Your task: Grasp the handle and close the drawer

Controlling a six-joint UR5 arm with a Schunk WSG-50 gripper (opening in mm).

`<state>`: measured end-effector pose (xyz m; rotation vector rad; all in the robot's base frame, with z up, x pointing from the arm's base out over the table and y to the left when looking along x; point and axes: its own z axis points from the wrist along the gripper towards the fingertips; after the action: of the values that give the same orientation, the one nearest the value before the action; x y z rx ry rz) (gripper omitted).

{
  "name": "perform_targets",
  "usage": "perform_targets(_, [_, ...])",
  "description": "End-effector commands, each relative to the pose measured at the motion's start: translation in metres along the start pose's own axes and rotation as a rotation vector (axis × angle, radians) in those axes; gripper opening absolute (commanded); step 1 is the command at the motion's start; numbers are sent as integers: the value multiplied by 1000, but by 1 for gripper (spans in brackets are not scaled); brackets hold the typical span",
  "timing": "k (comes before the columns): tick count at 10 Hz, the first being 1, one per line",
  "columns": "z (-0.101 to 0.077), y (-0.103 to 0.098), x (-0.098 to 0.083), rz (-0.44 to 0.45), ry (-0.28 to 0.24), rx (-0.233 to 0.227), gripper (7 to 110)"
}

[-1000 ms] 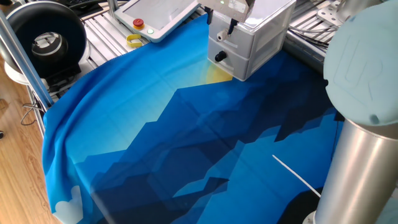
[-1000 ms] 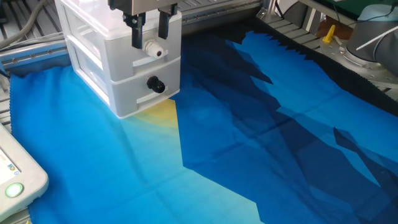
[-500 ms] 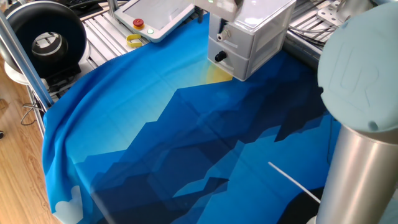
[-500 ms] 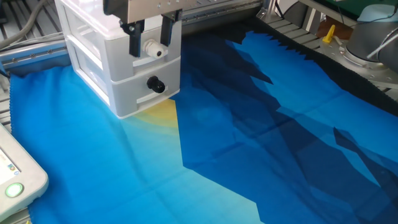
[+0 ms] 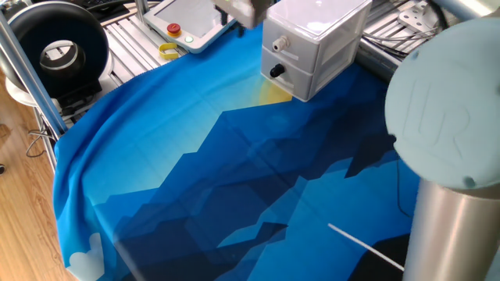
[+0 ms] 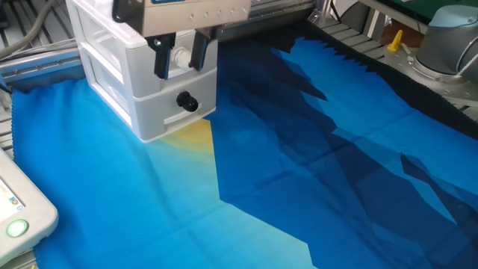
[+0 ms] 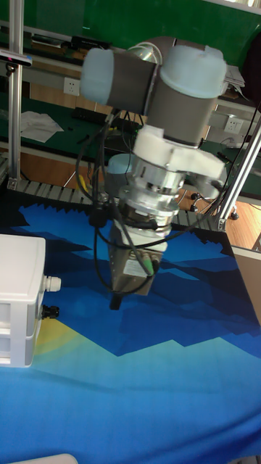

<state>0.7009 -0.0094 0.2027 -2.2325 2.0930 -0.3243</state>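
Observation:
The white drawer unit [image 6: 142, 82] stands at the back of the blue cloth. Its upper drawer [image 6: 160, 45] sits flush with the front and carries the small white handle [image 6: 179, 57], also seen as the handle [image 5: 279, 44] and the handle [image 7: 51, 284]. My gripper [image 6: 179, 69] is open, and its two black fingers [image 6: 160, 61] stand either side of the handle in this view. The tall view shows the gripper [image 7: 116, 301] well clear of the drawer front, touching nothing. In one fixed view it is only a blur at the top edge.
The lower drawer has a black knob [image 6: 185, 101]. A teach pendant with a red button [image 5: 173, 30], a yellow ring [image 5: 168, 52] and a black reel [image 5: 58, 48] lie beyond the cloth's edge. The arm fills the right side.
The gripper has backed away from the white handle, away from the drawer front, with its fingers still open. The drawer unit has not moved.

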Motion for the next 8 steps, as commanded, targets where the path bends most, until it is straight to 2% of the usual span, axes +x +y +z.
perform_targets(1, [-14, -21, -30, 119, -17, 61, 44])
perform_targets(2, [-14, -24, -29, 132, -15, 76, 7])
perform_targets(4, [-10, -28, -20, 160, 22, 97, 7])
perform_targets(5, [-11, -27, -13, 185, 58, 106, 7])
perform_targets(6, [-11, -32, -11, 189, 59, 127, 7])
perform_targets(8, [-9, -35, -10, 207, 53, 139, 7])
